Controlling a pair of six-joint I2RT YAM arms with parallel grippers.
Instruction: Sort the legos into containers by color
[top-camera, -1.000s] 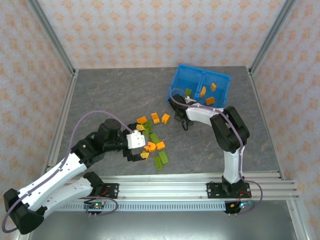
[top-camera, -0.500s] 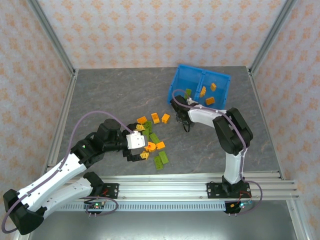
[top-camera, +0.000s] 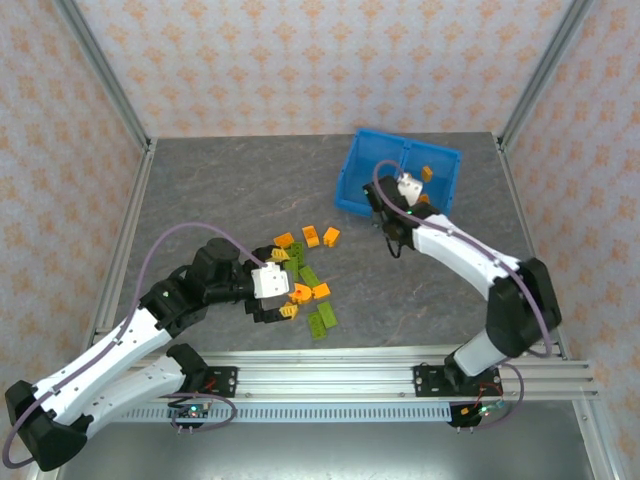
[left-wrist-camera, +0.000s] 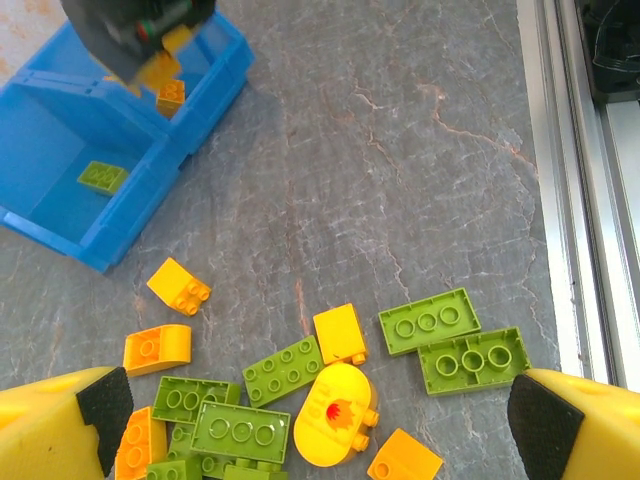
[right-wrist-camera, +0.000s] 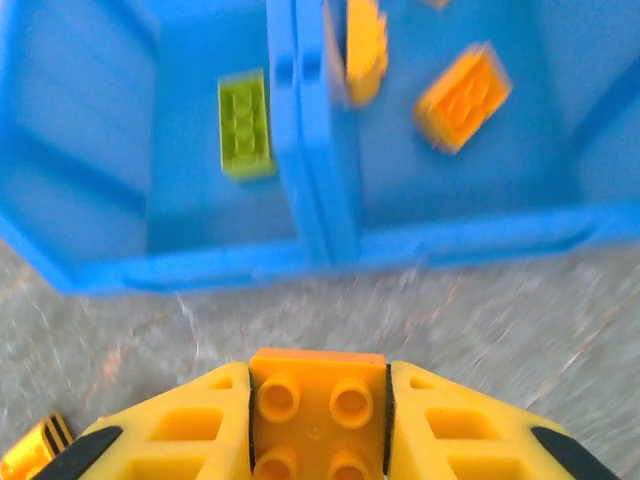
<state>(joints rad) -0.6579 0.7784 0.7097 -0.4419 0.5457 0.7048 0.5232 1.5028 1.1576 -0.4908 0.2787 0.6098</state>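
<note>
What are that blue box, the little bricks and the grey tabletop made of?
Blue box: looks like plastic, with smooth, moulded walls and a slight sheen.
Bricks, like the green brick and the orange brick: hard, smooth plastic, judging by the even colour and moulded round studs.
Tabletop: grey with pale veins like stone, though it may be a printed laminate or mat; the pictures leave that open.
</note>
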